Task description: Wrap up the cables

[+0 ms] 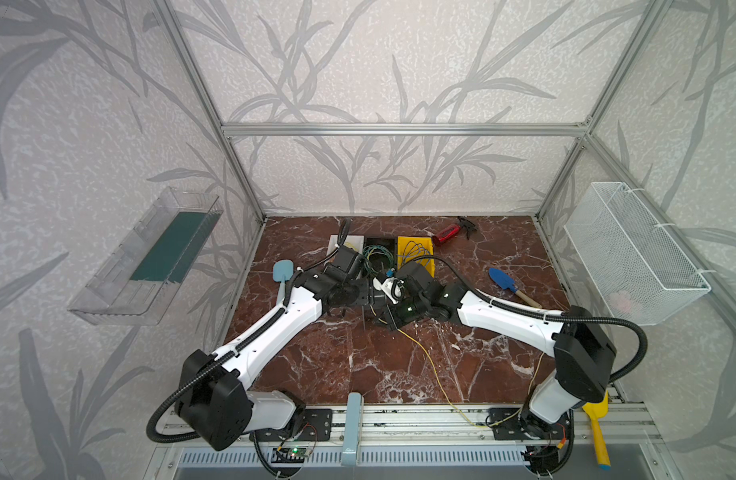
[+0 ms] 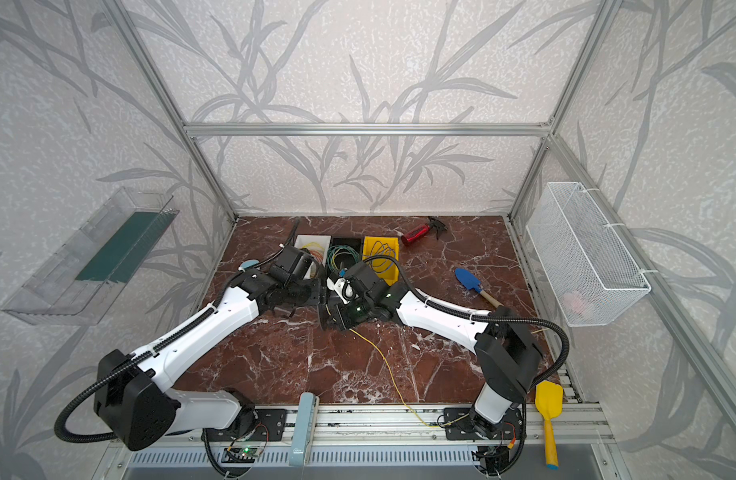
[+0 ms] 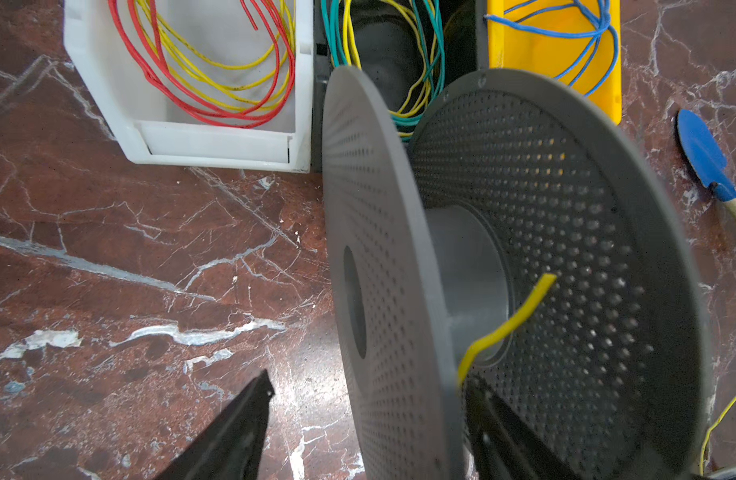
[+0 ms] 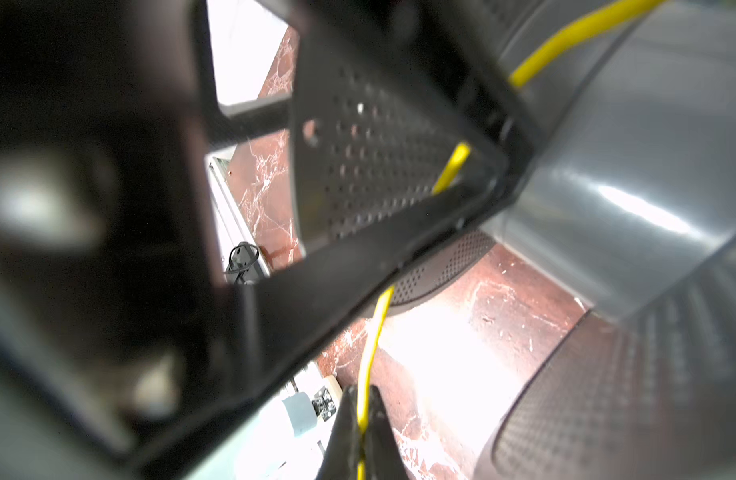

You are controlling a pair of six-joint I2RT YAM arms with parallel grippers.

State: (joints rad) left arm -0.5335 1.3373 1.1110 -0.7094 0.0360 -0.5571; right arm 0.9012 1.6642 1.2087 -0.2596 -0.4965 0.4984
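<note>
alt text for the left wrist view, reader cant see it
A grey perforated spool stands on edge, its near flange between the fingers of the open left gripper, a yellow cable end rising across its hub. Behind are a white bin, a black bin and a yellow bin of coloured wires on a marbled table.

Soft, even light fills both top views, shadows faint, walls (image 1: 358, 62) bowing at the edges. In the right wrist view white glare burns out the desk (image 4: 437, 353) and whatever sits nearest the lens is blurred; in the left, the spool (image 3: 566, 249) looks slightly soft.
</note>
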